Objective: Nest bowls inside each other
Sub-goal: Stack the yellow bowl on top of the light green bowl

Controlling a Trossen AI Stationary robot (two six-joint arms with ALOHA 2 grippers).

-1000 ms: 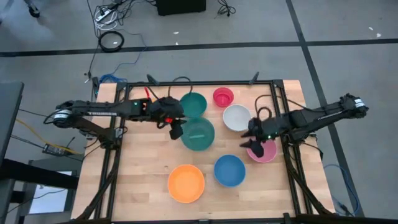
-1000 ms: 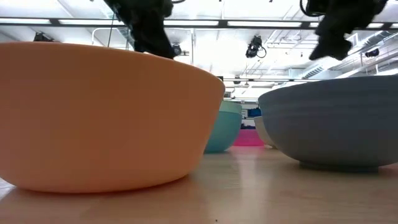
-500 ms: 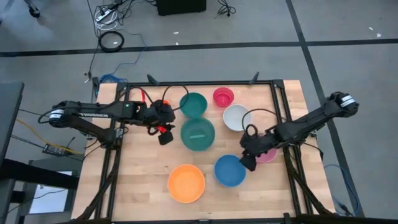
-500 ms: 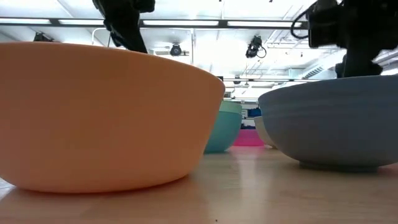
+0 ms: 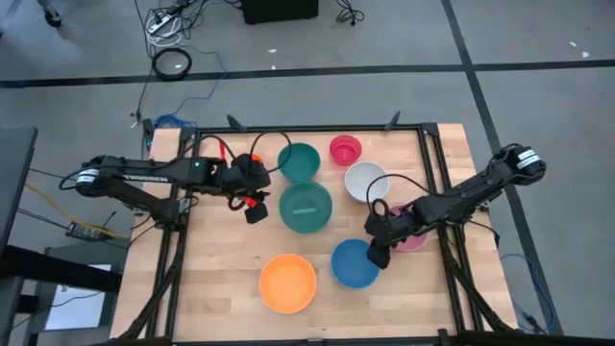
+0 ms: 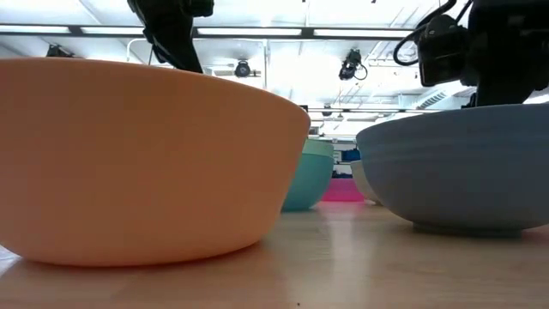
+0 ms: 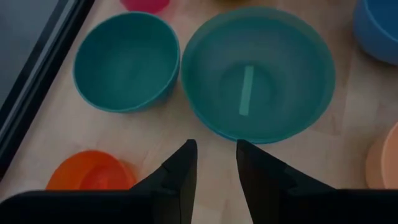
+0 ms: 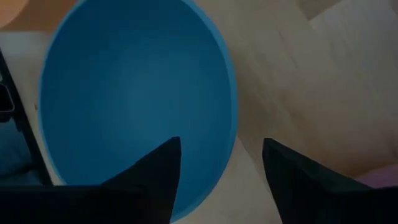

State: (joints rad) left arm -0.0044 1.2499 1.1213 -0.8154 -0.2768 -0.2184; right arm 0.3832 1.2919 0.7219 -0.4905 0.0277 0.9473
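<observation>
on the wooden table [image 5: 231,288], eight bowls: two teal, two orange, one each blue [image 5: 354,263], white, pink, magenta; both jaws spread, empty.

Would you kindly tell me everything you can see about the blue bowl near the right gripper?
The blue bowl is a round, plain, smooth bowl that looks like plastic, upright and empty on the wooden table, between an orange bowl and the pink bowl. The right gripper is at its rim with open jaws straddling the wall; contact cannot be told.
</observation>
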